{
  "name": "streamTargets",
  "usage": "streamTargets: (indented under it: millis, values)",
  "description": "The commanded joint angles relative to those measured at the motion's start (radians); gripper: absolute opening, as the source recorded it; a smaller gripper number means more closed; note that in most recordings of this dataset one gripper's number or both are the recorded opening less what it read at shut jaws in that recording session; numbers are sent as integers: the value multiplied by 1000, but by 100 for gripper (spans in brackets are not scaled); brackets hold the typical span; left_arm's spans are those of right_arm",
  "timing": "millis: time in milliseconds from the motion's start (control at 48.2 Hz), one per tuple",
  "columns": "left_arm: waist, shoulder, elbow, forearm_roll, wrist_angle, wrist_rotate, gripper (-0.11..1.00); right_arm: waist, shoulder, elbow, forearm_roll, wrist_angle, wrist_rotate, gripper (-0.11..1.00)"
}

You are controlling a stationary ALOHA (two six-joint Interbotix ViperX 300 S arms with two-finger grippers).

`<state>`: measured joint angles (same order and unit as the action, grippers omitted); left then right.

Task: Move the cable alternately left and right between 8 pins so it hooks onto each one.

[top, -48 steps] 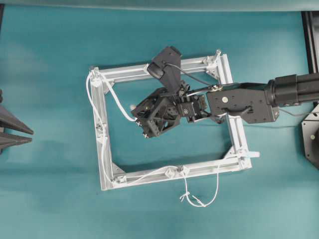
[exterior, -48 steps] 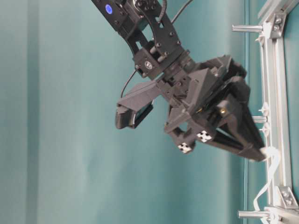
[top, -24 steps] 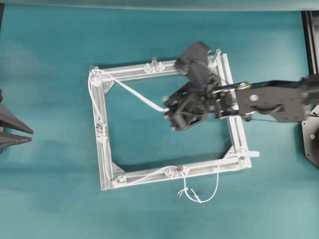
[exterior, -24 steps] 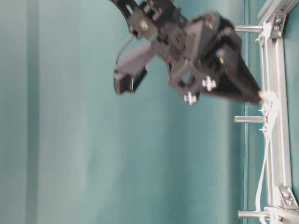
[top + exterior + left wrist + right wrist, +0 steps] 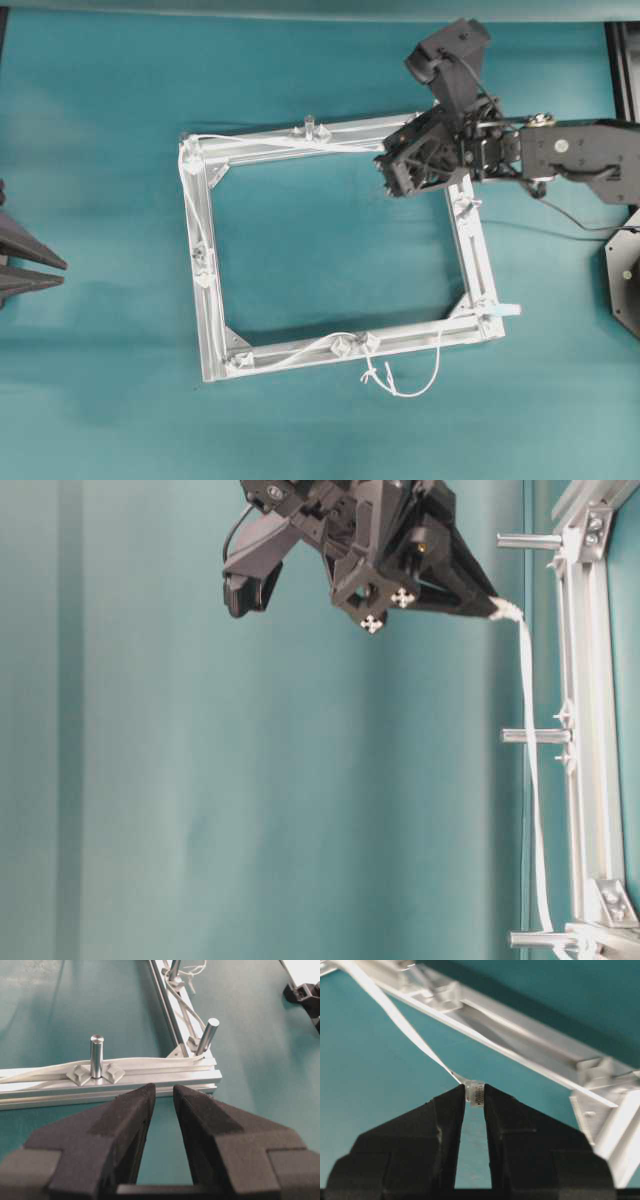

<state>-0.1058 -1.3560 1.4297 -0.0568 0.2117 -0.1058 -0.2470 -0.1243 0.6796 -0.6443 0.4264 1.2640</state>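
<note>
The white cable (image 5: 250, 140) runs from the frame's top left corner along the top bar to my right gripper (image 5: 385, 168), which is shut on its clear plug (image 5: 476, 1094) above the frame's top right part. Seen from table level, the cable (image 5: 528, 740) stretches tight from the right gripper (image 5: 492, 605) down to a lower pin (image 5: 535, 940). The cable passes close by the top bar's middle pin (image 5: 309, 125); contact cannot be told. More cable lies along the left and bottom bars. My left gripper (image 5: 164, 1091) stands open and empty before the left bar's pin (image 5: 96, 1055).
The square aluminium frame (image 5: 470, 250) lies on teal cloth. A knotted loose loop of cable (image 5: 405, 385) trails outside the bottom bar. The left gripper (image 5: 62, 272) sits at the far left edge. Dark hardware stands at the right edge (image 5: 625, 270).
My right gripper has carried the plug from the frame's middle up and right to the top right corner, drawing the cable straight along the top bar. The left gripper has stayed put.
</note>
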Motion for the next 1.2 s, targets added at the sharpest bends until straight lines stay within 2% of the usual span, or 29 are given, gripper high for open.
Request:
streamTargets:
  millis: [0, 394, 602, 726, 1058, 1183]
  values:
    - [0, 8, -11, 2, -6, 3, 36, -12, -38, -5, -5, 20, -14, 15]
    - [0, 8, -11, 3, -6, 3, 36, -97, -104, 51, -15, 55, -37, 15]
    - [0, 8, -11, 2, -6, 3, 36, -103, -104, 51, -23, 77, -112, 15]
    - [0, 8, -11, 2, -6, 3, 36, -103, -120, 63, -17, 74, -135, 15]
    - [0, 8, -12, 3, -6, 3, 36, -110, -224, 178, -12, 38, -137, 15]
    - [0, 6, -12, 3, -6, 3, 36, -141, -258, 210, -15, 40, -137, 15]
